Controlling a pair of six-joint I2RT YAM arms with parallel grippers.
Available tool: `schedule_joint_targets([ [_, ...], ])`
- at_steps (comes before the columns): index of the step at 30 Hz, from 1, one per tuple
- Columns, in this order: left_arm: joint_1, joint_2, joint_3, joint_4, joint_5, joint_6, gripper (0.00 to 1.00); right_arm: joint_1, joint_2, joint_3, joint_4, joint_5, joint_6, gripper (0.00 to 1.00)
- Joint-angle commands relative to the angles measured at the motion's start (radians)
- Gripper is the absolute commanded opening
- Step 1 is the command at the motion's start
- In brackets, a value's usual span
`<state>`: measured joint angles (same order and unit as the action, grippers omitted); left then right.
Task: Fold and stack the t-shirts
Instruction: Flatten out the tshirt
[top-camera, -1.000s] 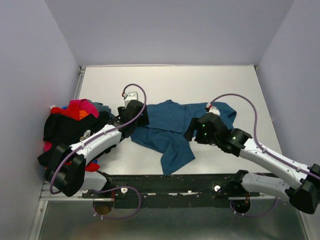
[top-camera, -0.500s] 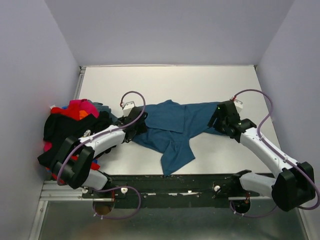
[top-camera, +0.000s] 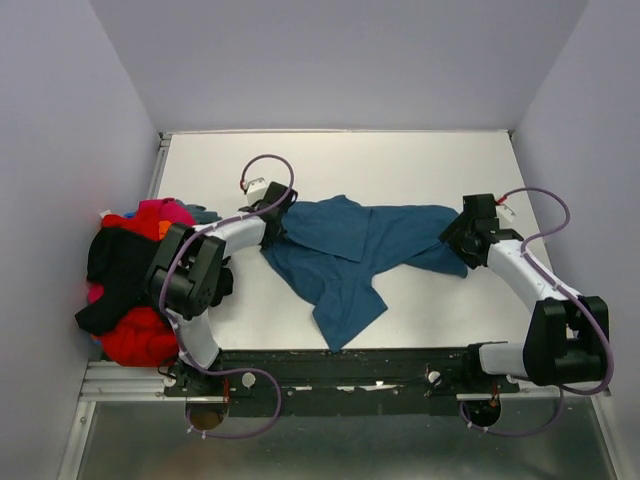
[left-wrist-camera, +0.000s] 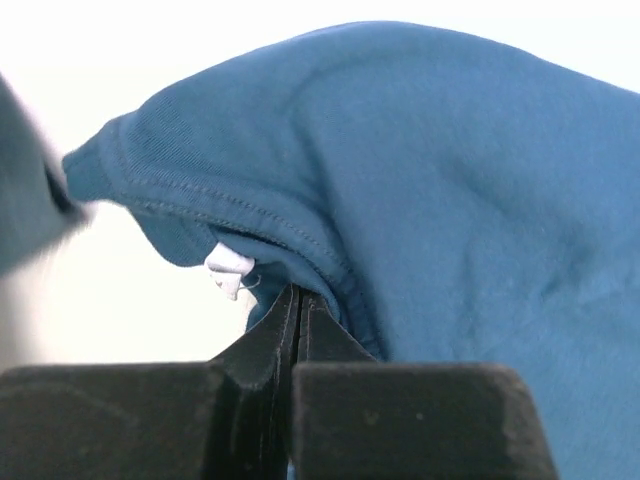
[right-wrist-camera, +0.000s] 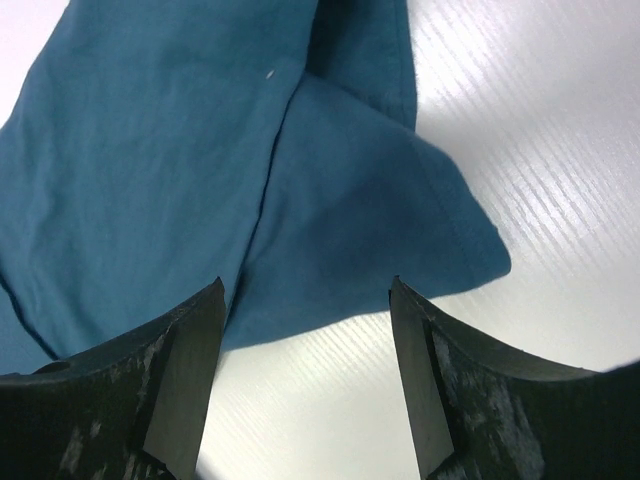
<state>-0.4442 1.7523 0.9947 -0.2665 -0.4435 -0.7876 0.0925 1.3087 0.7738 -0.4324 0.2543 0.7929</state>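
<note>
Left wrist view: the left gripper (left-wrist-camera: 295, 300) is squeezed shut, w/ the stitched edge of the teal shirt (left-wrist-camera: 450, 180) pinched right at its tips. A small white tag (left-wrist-camera: 228, 265) hangs just above the tips, a bit to their left. Past the tips the cloth humps up & fills the whole right side. Off to the left is bright table (left-wrist-camera: 130, 300).

Right wrist view: the right gripper (right-wrist-camera: 305, 290) is wide open & holds nothing. Just under it, between the two fingers, a straight edge of the shirt lies flat. Farther ahead & to the left is more shirt w/ a fold line running up it. To the right it's only bare tabletop.

Top view: the shirt lies stretched btwn the two grippers, wrinkly, w/ one flap trailing back toward the arm bases. A pile of other shirts (top-camera: 135, 270), black, red & pink, sits on the outer side of the left arm, well apart from the right gripper.

My guess on handling: the shirt is soft, light & floppy, so it won't keep any shape & will droop from wherever it's held. It prob. slides easy on the smooth top. Best spots to grab look like stitched edges & corners, since they're thicker & easier to pinch. The edge under the right gripper looks like a good one; it only needs to drop down & close.
</note>
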Motion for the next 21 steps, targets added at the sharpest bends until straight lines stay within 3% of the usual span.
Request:
schedule_joint_targets([
  [1,0.085,0.146,0.151,-0.063,-0.044,0.036,0.0,-0.072,0.026,0.032,0.047,-0.029,0.061,0.74],
  [10,0.14,0.352,0.651,-0.157,-0.077,0.226,0.0,-0.109,0.086,0.045,0.099,-0.078,0.077,0.74],
  [11,0.144,0.357,0.694,-0.161,-0.034,0.255,0.05,-0.111,0.095,0.044,0.109,-0.087,0.072,0.74],
  [15,0.137,0.258,0.69,-0.128,0.066,0.284,0.78,-0.111,0.119,0.054,0.115,-0.104,0.071,0.74],
  [18,0.124,0.121,0.561,-0.07,0.1,0.263,0.93,-0.111,0.141,0.073,0.116,-0.115,0.078,0.7],
  [21,0.102,0.012,0.489,-0.138,0.124,0.238,0.94,-0.111,0.162,0.079,0.116,-0.101,0.086,0.58],
])
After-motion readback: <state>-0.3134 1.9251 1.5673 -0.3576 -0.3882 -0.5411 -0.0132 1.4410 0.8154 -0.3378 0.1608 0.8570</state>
